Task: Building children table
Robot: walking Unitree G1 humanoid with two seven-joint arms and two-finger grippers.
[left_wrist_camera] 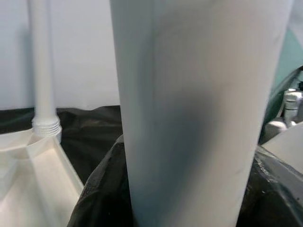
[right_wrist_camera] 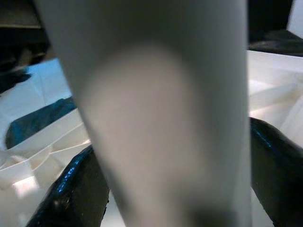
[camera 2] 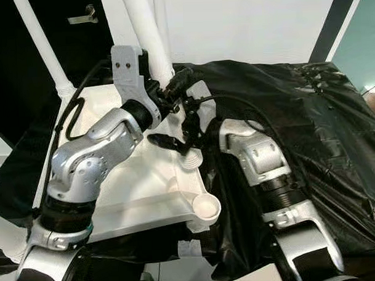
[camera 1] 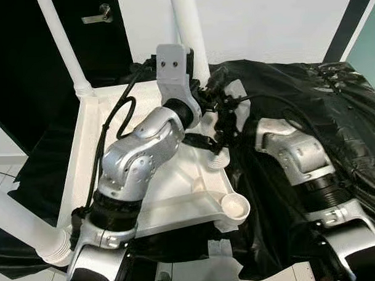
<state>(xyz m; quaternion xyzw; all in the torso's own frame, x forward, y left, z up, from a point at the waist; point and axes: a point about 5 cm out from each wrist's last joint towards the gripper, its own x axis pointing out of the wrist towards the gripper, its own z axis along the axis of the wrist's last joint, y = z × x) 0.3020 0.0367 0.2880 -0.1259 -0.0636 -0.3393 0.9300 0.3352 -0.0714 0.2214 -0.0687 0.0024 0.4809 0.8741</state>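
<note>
Fitting a leg into the upturned tabletop.
Both my fingers point(left_wrist_camera: 104, 189) grip the white leg point(camera 1: 190, 29); next, bring it to the empty near right socket.

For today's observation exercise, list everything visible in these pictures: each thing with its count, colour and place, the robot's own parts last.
Table top: one, white, upside down on the black sheet.
Table legs: four, white; far left corner, near left corner, far right corner, in the grippers.
Empty leg socket: one, white, near right corner.
Black sheet: one, under the table top.
Door handle: one, metal, dark door behind.
Left gripper: around the loose fourth leg.
Right gripper: around the same leg.
</note>
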